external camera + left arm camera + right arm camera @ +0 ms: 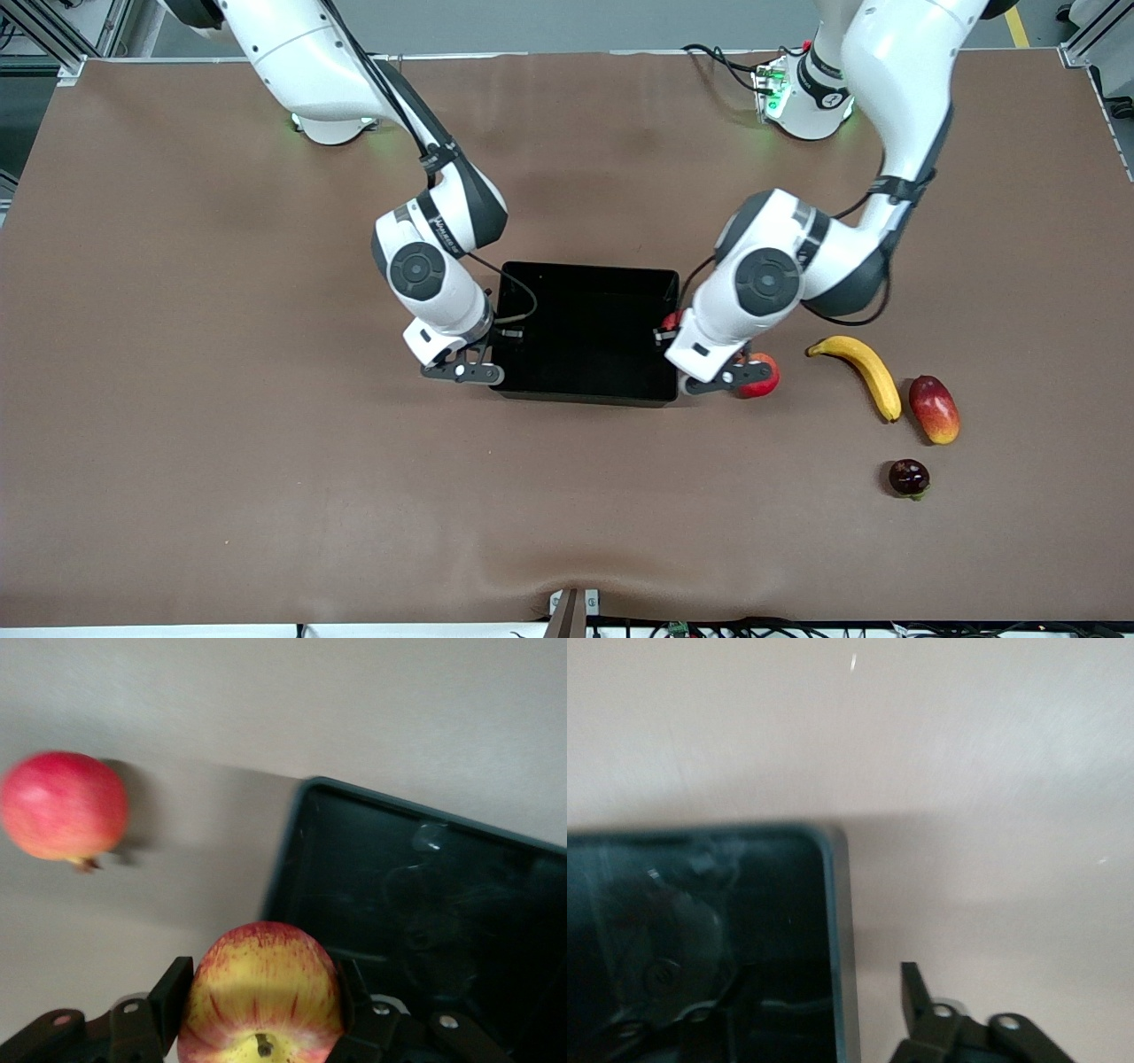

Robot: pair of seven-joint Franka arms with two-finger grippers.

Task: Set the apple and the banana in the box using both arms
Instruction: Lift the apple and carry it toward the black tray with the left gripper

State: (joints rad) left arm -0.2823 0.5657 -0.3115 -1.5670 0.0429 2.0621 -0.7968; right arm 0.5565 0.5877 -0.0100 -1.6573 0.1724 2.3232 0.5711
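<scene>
left wrist view shows the left gripper [259, 1028] clamping the apple [260, 992] beside the box [416, 904] rim — released now it misses — while the right gripper [824, 997] straddles the wall, spread and empty.

Layout by the grippers
We see box [586, 332] btwn right gripper [462, 369] & left gripper [719, 379]; apple [260, 994] in left gripper, beside box wall; banana [861, 371] toward left arm's end.
</scene>
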